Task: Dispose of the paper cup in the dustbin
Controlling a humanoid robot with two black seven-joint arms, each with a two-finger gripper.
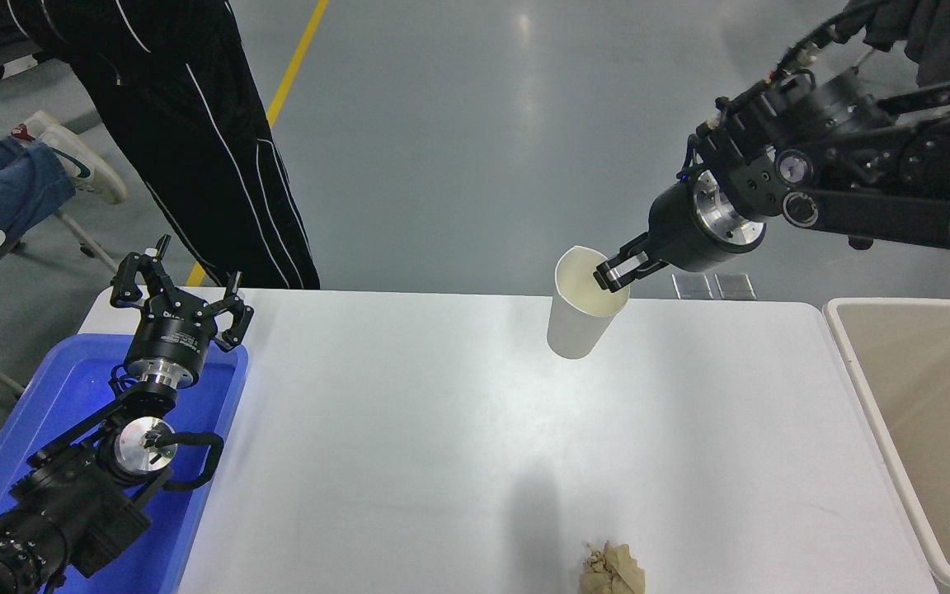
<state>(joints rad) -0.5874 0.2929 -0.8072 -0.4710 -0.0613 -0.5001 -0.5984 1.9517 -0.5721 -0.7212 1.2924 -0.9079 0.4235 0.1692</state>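
Note:
The white paper cup (576, 323) hangs upright in the air above the table's far side, cream inside showing. My right gripper (613, 274) is shut on the cup's right rim, one finger inside and one outside, and holds it off the table. The beige dustbin (858, 373) stands at the table's right edge, well to the right of the cup. My left gripper (176, 295) is open and parked at the lower left, over the blue tray.
A blue plastic tray (71, 388) sits at the table's left end under the left arm. A crumpled brown paper wad (612, 569) lies at the front edge. A person in black trousers (186, 140) stands at the far left side.

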